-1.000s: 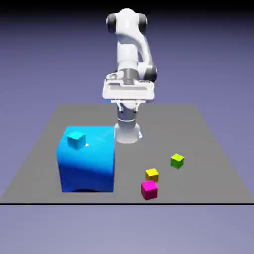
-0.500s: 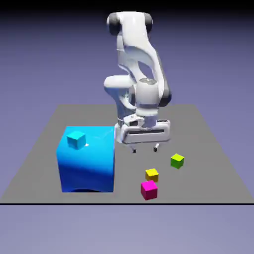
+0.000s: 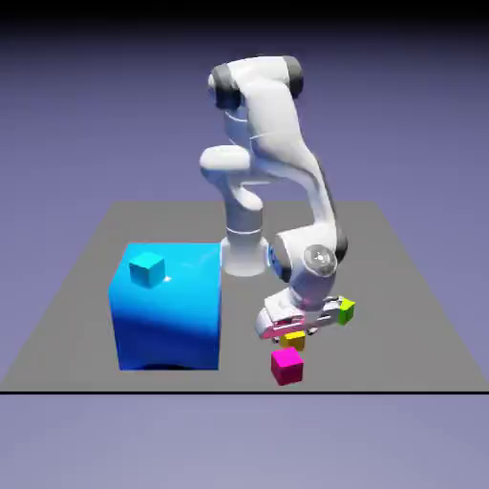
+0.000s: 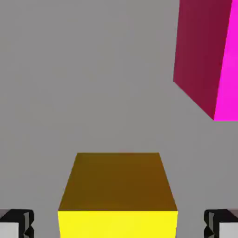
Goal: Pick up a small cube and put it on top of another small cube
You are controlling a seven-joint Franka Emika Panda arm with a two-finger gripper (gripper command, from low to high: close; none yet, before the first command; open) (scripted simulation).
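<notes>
Your hand view shows the end effector (image 4: 119, 223) apart, its tips either side of the yellow cube (image 4: 118, 181), with gaps. Only your exterior view shows the cyan cube (image 3: 147, 269) on the blue arched block (image 3: 172, 320).

Yellow cube (image 4: 118, 186) lies flat near a magenta cube (image 3: 287, 367); green cube (image 3: 347, 311) apart — cyan cube (image 3: 147, 269) atop blue block (image 3: 170, 320).

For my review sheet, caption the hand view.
Open gripper astride the yellow cube, magenta cube off to upper right.
</notes>
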